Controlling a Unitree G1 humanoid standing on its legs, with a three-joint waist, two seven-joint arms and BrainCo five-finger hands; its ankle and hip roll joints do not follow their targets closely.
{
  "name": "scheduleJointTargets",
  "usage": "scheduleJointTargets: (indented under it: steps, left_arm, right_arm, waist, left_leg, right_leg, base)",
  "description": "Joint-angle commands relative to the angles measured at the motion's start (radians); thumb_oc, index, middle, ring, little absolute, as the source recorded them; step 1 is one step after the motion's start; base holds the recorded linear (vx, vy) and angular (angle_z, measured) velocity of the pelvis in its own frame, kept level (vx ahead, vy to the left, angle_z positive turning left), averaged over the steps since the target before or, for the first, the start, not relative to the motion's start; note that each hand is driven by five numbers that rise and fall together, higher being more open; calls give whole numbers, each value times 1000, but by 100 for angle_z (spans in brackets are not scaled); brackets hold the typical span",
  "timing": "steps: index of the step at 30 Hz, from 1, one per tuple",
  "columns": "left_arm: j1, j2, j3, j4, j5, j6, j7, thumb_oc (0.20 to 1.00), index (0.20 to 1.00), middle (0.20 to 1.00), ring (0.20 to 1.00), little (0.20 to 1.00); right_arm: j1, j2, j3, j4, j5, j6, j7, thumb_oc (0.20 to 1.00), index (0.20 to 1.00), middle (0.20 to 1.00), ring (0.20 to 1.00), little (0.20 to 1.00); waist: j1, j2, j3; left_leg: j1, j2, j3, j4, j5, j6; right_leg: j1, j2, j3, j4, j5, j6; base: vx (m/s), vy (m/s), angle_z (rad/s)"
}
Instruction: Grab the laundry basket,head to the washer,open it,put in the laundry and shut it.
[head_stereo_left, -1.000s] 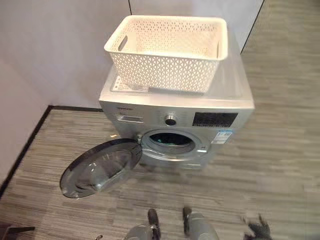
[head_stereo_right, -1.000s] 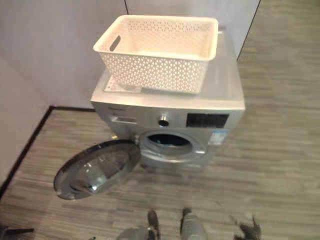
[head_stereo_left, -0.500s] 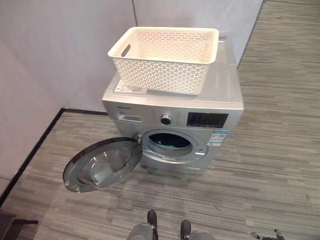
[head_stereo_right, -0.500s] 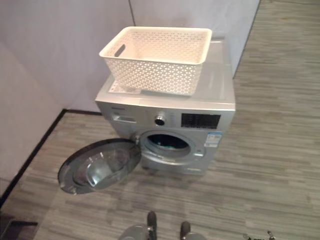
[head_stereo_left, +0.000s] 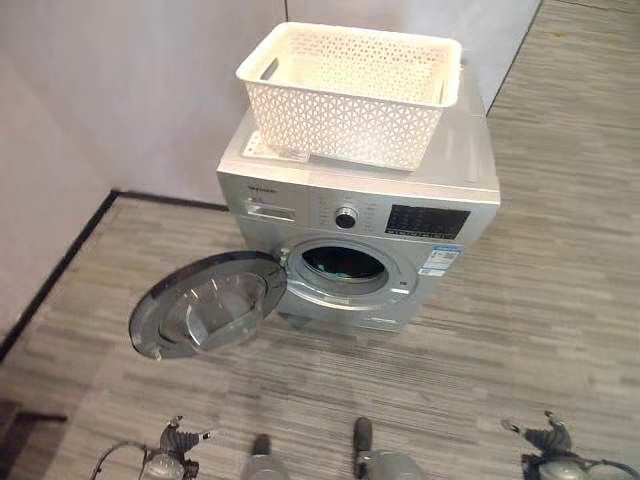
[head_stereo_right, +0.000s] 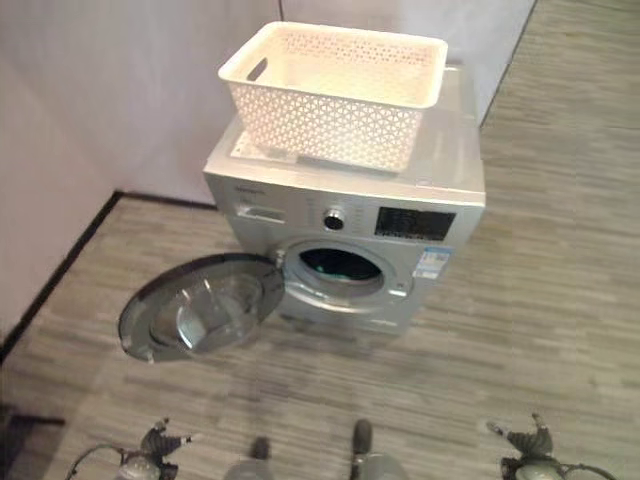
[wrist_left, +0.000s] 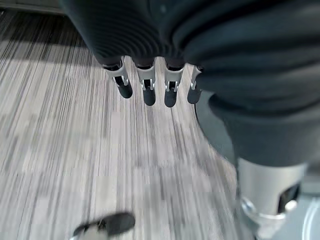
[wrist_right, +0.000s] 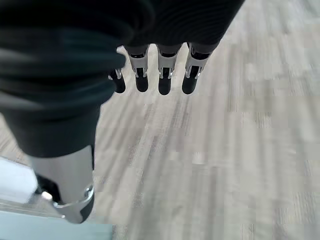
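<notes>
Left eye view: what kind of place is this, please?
Probably a laundry corner of a room: a front-loading washer with its round door swung open, a white laundry basket on top, on wood-pattern floor beside plain walls.

Head stereo pair looking down at washer (head_stereo_left: 358, 240) from nearby, wrist views close above floor (wrist_right: 225, 160), probably facing downward.

Washer (head_stereo_left: 360, 210) drum mouth (head_stereo_left: 345, 265) unblocked, open door (head_stereo_left: 205, 305) swung left across floor (head_stereo_left: 520, 320)

No print can be read. The washer (head_stereo_left: 360, 250) carries a small blue-and-white sticker (head_stereo_left: 441, 258) under its dark display (head_stereo_left: 428, 221) and a sheet (head_stereo_left: 277, 151) under the basket (head_stereo_left: 350, 90), lettering illegible.
</notes>
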Motion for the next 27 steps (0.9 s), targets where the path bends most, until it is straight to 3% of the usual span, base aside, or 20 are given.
scheduleJointTargets:
  steps: [1, 5, 12, 13, 15, 16, 17, 18, 20, 22, 24, 26, 27]
  left_arm:
    - [29, 52, 28, -21, -24, -31, 11, 1000, 1000, 1000, 1000, 1000]
    - [30, 89, 60, -45, -46, -42, 16, 1000, 1000, 1000, 1000, 1000]
    - [8, 225, 113, -18, -26, -42, 3, 1000, 1000, 1000, 1000, 1000]
    - [-35, 310, 136, -31, -30, -44, 11, 1000, 1000, 1000, 1000, 1000]
    - [-53, 344, 140, -41, -34, -44, 13, 1000, 1000, 1000, 1000, 1000]
    - [-129, 423, 138, -85, -47, -44, 31, 1000, 1000, 1000, 1000, 1000]
    - [-129, 423, 138, -85, -47, -44, 31, 1000, 1000, 1000, 1000, 1000]
    - [-239, 483, 114, -104, -55, -44, 58, 1000, 1000, 1000, 1000, 1000]
    - [-353, 530, 71, -71, -58, -37, 80, 1000, 1000, 1000, 1000, 1000]
    - [-505, 560, -13, -62, -63, -36, 89, 1000, 1000, 1000, 1000, 1000]
    - [-558, 565, -49, -41, -49, -36, 111, 1000, 1000, 1000, 1000, 1000]
    - [-619, 544, -104, -12, -19, -30, 119, 1000, 1000, 1000, 1000, 1000]
    - [-630, 494, -121, 2, -8, -25, 124, 1000, 1000, 1000, 1000, 1000]
  right_arm:
    - [36, -15, 19, -15, -66, 7, 2, 1000, 1000, 1000, 1000, 1000]
    - [18, -26, 50, -34, -105, 7, 23, 1000, 1000, 1000, 1000, 1000]
    - [-7, -31, 92, -58, -135, 1, 68, 1000, 1000, 1000, 1000, 1000]
    - [-19, -35, 105, -80, -120, -10, 79, 1000, 1000, 1000, 1000, 1000]
    - [-23, -34, 112, -87, -111, -15, 82, 1000, 1000, 1000, 1000, 1000]
    - [-24, -30, 142, -111, -100, -22, 98, 1000, 1000, 1000, 1000, 1000]
    - [-24, -30, 142, -111, -100, -22, 98, 1000, 1000, 1000, 1000, 1000]
    - [-13, -6, 167, -120, -83, -25, 108, 1000, 1000, 1000, 1000, 1000]
    - [-8, 17, 179, -110, -57, -25, 110, 1000, 1000, 1000, 1000, 1000]
    - [-17, 38, 191, -102, -29, -23, 99, 1000, 1000, 1000, 1000, 1000]
    - [-14, 54, 191, -99, -8, -26, 91, 1000, 1000, 1000, 1000, 1000]
    - [-15, 76, 229, -106, -10, -33, 94, 1000, 1000, 1000, 1000, 1000]
    - [-29, 84, 252, -105, -16, -34, 89, 1000, 1000, 1000, 1000, 1000]
  waist:
    - [33, -45, -2]
    - [42, -48, 9]
    - [50, -64, -3]
    - [46, -85, 14]
    - [46, -98, 25]
    - [50, -129, 52]
    - [50, -129, 52]
    - [52, -159, 70]
    - [47, -187, 78]
    - [32, -219, 91]
    - [18, -236, 95]
    - [14, -253, 111]
    - [8, -259, 117]
  left_leg:
    - [-112, -47, -4, 182, -35, 28]
    - [-134, -82, 40, 195, -83, 57]
    - [-122, -101, 67, 146, -84, 80]
    - [-138, -99, 74, 130, -74, 83]
    - [-148, -98, 73, 127, -68, 83]
    - [-167, -91, 55, 93, -40, 82]
    - [-167, -91, 55, 93, -40, 82]
    - [-185, -76, 19, 37, 4, 75]
    - [-195, -60, -5, -25, 43, 69]
    - [-220, -41, -32, -81, 82, 55]
    - [-225, -35, -27, -78, 80, 56]
    - [-233, -36, -26, -81, 83, 56]
    - [-239, -34, -21, -82, 82, 56]
  right_leg:
    - [70, -77, 49, 79, -86, 107]
    - [28, -126, 80, 49, -31, 143]
    - [11, -161, 95, 7, 26, 173]
    - [-22, -160, 98, 18, 35, 182]
    - [-37, -158, 101, 26, 36, 182]
    - [-55, -153, 83, 30, 41, 181]
    - [-55, -153, 83, 30, 41, 181]
    - [-71, -142, 52, 30, 45, 179]
    - [-87, -134, 31, 23, 51, 181]
    - [-111, -130, -7, 12, 62, 189]
    - [-119, -126, 1, 6, 78, 192]
    - [-121, -124, 1, -9, 89, 192]
    - [-127, -124, 4, -14, 98, 194]
  base:
    - [-9, 252, -38]
    - [-85, 244, -35]
    - [-47, 132, -20]
    - [-158, 30, -3]
    - [-159, -6, 0]
    - [-112, -33, 2]
    - [-191, -115, 3]
    - [-108, -110, 12]
    - [-94, -113, 73]
    - [-65, -68, 69]
    - [-22, 2, 41]
    - [-29, 16, -4]
    - [-15, 18, -21]
